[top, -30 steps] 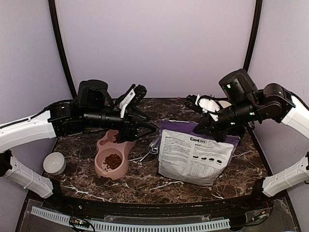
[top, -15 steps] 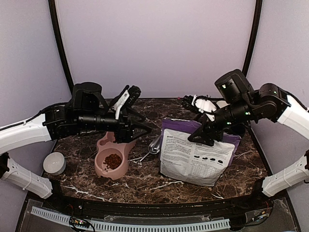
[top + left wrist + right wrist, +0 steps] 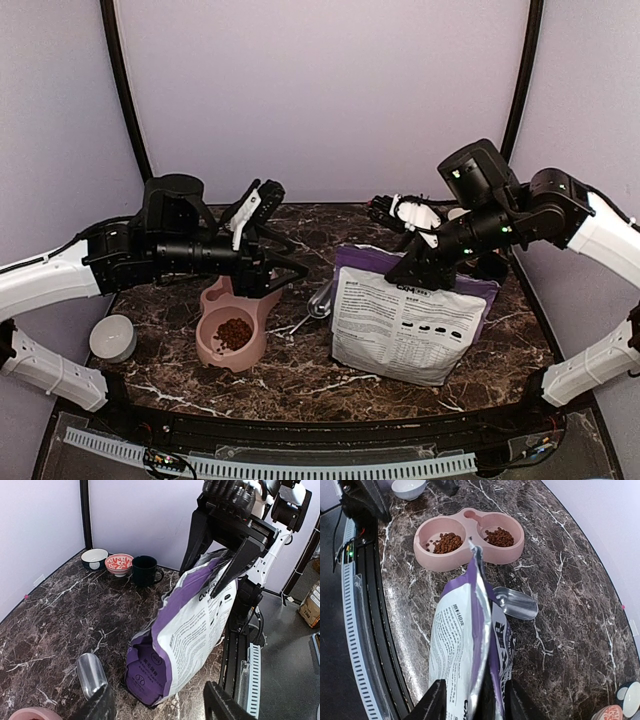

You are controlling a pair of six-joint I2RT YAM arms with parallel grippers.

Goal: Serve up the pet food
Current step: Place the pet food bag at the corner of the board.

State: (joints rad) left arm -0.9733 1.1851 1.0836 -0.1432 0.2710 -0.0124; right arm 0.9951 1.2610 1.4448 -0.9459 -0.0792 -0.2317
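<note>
Left arm point(image 3: 170, 245) hides half the pink bowl point(image 3: 203, 350); pet food point(image 3: 235, 332) near wide left fingers point(image 3: 100, 705); right fingers point(image 3: 435, 702) straddle bag point(image 3: 465, 645), grip unclear.

Overhead plus wrists, bag point(image 3: 400, 330) shared

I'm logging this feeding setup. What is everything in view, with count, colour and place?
double bowl: one, pink, left of centre
pet food: two heaps, reddish-brown, one per compartment
bag: one, purple-white, standing right of centre
scoop: one, silver, between double bowl and bag
small bowl: one, white, near-left edge
dark bowl: one, white inside, far-right corner
patterned bowl: one, red, beside it
mug: one, dark, beside that
table: one, dark marble
left gripper: one, black, open, near the double bowl
right gripper: one, black, straddling the bag's top
</note>
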